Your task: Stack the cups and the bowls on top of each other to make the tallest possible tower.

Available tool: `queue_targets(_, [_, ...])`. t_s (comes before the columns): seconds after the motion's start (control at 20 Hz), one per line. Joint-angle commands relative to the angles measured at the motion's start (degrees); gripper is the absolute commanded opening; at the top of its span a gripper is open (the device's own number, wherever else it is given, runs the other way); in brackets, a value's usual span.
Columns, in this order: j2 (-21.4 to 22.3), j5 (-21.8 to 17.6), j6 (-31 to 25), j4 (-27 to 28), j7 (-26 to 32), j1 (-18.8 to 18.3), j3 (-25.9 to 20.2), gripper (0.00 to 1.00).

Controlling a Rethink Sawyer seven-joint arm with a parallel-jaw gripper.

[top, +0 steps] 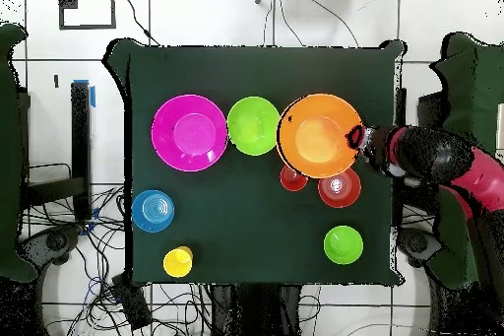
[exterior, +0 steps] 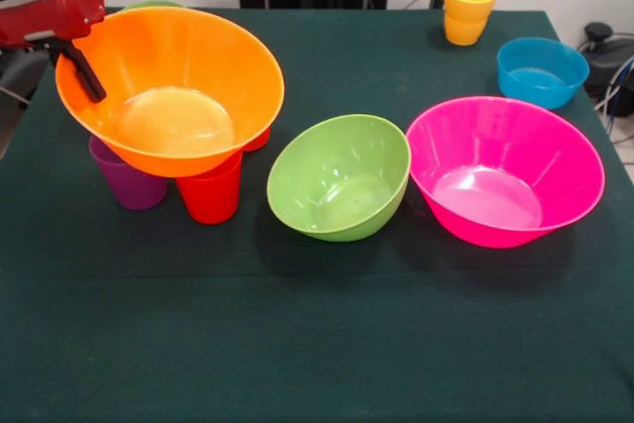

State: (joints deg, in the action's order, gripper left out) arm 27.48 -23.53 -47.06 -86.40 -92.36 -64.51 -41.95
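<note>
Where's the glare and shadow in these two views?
Front view: bright sheen in the base of the orange bowl and the pink bowl; soft shadow beneath the green bowl. Overhead view: even light, mild highlights in bowl centres, little shadow on the table.

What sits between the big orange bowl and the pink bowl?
The medium light green bowl sits between the orange bowl and the pink bowl, tilted toward the camera in the front view; the overhead view confirms it.

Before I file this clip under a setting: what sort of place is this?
Most likely a robotics lab, not a kitchen: a table draped in dark green cloth, loose cables trailing over a white tiled floor, and a red robot arm reaching to the large orange bowl.
</note>
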Motion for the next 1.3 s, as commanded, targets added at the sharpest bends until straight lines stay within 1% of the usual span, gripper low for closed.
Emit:
queue_targets(0.05, [-4.0, -2.1, 1.0, 3.2, 6.0, -0.5, 2.3, 0.0])
queue_targets(0.25, [-4.3, -2.7, 2.2, 2.2, 5.5, -1.0, 2.1, 0.0])
queue_targets(0.55, [-4.6, -3.3, 2.9, 2.3, 4.4, -0.7, 2.2, 0.0])
queue_targets(1.3, [-3.7, -2.8, 1.8, 2.4, 4.4, -0.6, 1.8, 0.0])
